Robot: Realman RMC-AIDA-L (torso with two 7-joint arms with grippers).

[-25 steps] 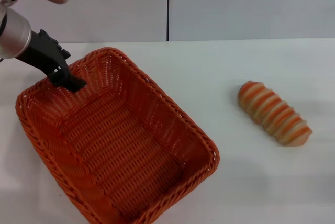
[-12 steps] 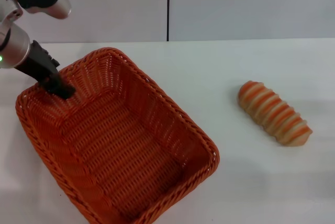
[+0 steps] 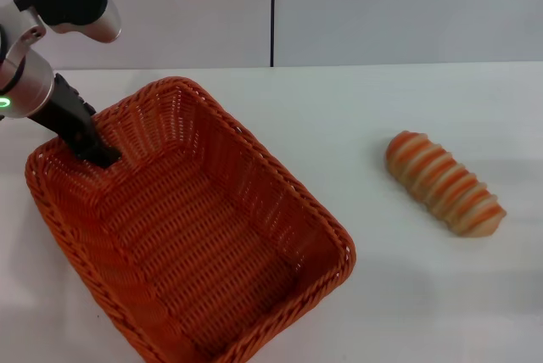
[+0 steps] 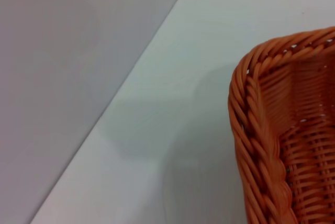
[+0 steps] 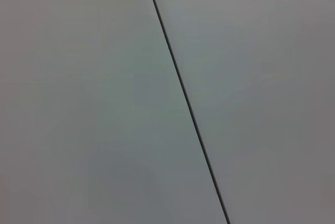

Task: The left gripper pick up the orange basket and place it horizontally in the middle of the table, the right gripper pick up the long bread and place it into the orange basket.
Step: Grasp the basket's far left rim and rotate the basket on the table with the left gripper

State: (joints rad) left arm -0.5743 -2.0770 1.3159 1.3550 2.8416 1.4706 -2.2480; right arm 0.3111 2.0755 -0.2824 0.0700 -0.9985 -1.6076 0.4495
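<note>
Left gripper down at the far-left end of the basket, reaching in from the upper left on a silver and black arm, a green light lit on the wrist. Black fingers slanted downward and toward the right, tips at the inner face of the basket's short far wall, just below the braided rim. Cannot tell how wide the fingers stand, nor whether anything is pinched between them; only one dark mass visible against the weave.

Basket resting on the table, directly under and ahead of the gripper, stretching away from it toward the near right. Long axis diagonal, running from the far-left corner beside the fingers to the near-right corner; not square to the table edge. Open side up, sloping walls, nothing lying inside. In the left wrist view, only one rounded corner of the basket with its braided rim, bare table beside it, no fingers in sight.

Bread well apart from the gripper, off to the right beyond the basket's far long side, lying flat on the table and touching nothing else. Long axis also diagonal, far-left end to near-right end, roughly parallel to the basket's length; ridged stripes crossing it.

Right gripper not in sight anywhere; right wrist view filled with a plain grey wall and one thin dark seam.
</note>
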